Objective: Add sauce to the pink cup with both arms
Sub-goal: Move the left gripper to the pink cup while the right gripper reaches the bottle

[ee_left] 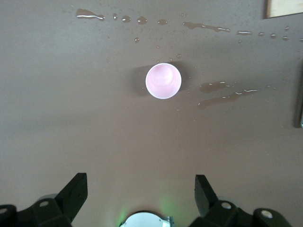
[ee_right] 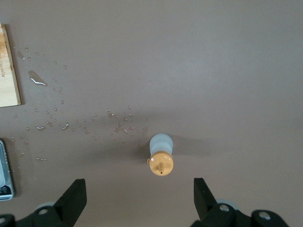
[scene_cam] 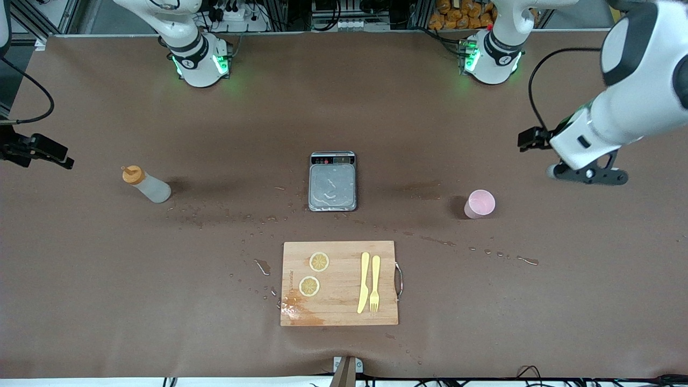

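Note:
The sauce bottle, whitish with an orange cap, stands upright toward the right arm's end of the table. In the right wrist view the bottle shows from above, apart from my right gripper, which is open and holds nothing. The right gripper hangs high over the table at that end. The pink cup stands upright toward the left arm's end. My left gripper hovers over bare table beside it. In the left wrist view the cup is well clear of the open, empty left gripper.
A grey scale sits mid-table between bottle and cup. Nearer the front camera lies a wooden cutting board with two lemon slices, a yellow knife and a fork. Water drops dot the brown table.

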